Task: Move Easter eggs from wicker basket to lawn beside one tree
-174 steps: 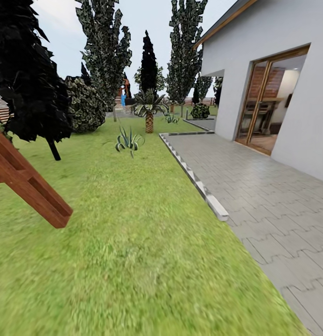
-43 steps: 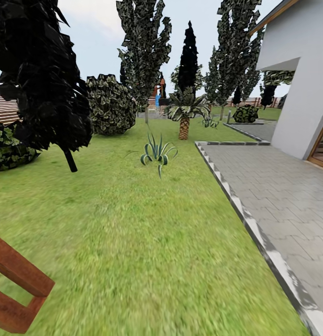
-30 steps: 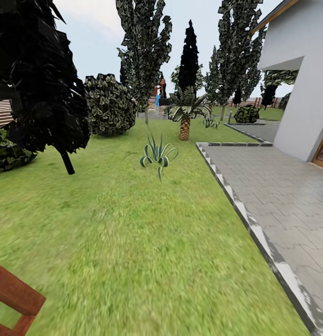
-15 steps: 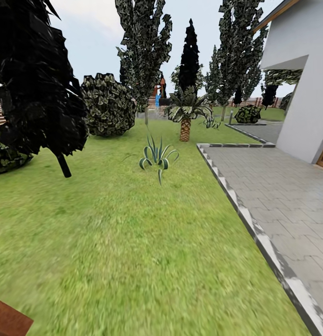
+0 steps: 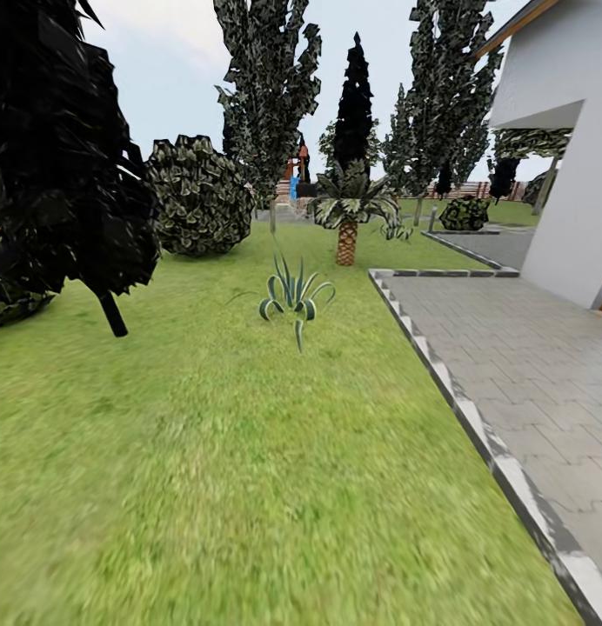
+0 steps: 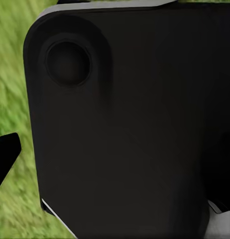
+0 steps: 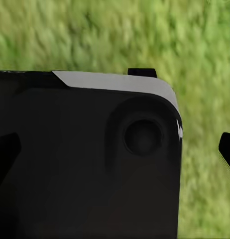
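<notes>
The lawn [image 5: 249, 452] stretches ahead as mottled green grass. The Easter eggs and the wicker basket are out of view. A tall tree [image 5: 268, 96] with a slim pale trunk stands far back in the garden, and more like it [image 5: 440, 96] rise to its right. In the left wrist view a black fingertip [image 6: 5, 155] sits at the picture's edge over grass, beside a black robot panel [image 6: 125, 124]. My right gripper [image 7: 115, 152] shows two black fingertips far apart at the picture's edges, nothing between them but a black panel [image 7: 85, 164].
A black conifer [image 5: 66, 148] leans at the left, with a round bush [image 5: 201, 196] behind it. A spiky plant [image 5: 294, 296] and a short palm [image 5: 346, 217] stand mid-lawn. A kerb [image 5: 475, 417] borders the paved patio [image 5: 545, 365] and the white house wall [image 5: 571, 174] at right.
The whole view has shifted as the robot drives forward across the grass. The red-brown wooden beam at the lower left has slid out of the picture.
</notes>
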You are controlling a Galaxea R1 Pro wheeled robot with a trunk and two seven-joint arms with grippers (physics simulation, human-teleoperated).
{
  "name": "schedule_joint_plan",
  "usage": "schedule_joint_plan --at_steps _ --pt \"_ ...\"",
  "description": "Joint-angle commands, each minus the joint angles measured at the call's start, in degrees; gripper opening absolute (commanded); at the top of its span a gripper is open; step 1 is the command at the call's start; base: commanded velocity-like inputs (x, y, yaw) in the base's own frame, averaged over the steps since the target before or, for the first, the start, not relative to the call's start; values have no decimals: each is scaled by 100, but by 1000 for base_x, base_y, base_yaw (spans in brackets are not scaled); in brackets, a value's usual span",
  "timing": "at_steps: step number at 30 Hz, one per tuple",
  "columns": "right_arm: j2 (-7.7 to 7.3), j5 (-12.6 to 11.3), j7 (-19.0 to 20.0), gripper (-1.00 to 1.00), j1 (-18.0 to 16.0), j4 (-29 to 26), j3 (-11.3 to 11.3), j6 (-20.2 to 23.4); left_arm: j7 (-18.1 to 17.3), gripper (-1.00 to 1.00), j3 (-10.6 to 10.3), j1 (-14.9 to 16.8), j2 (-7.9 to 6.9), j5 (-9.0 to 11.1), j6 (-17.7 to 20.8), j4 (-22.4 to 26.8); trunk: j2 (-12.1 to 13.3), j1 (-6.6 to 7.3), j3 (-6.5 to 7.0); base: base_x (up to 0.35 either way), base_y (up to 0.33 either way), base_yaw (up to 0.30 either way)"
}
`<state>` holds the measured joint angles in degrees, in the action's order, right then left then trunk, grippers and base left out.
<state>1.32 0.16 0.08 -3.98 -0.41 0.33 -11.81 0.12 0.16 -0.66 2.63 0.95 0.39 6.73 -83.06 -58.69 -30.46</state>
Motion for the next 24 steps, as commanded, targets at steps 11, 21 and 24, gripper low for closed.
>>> schedule_joint_plan --at_steps 11,21,24 --pt "5 8 1 100 -2 13 -5 -23 -18 100 2 -4 1 12 5 13 -2 -3 -4 334 83 0" --pt "9 18 1 100 0 30 2 -26 -7 100 2 -4 1 10 5 13 -2 -3 -4 333 105 0" --pt "9 18 1 100 -1 31 2 -36 1 100 2 -4 1 10 5 13 -2 -3 -4 334 113 0"
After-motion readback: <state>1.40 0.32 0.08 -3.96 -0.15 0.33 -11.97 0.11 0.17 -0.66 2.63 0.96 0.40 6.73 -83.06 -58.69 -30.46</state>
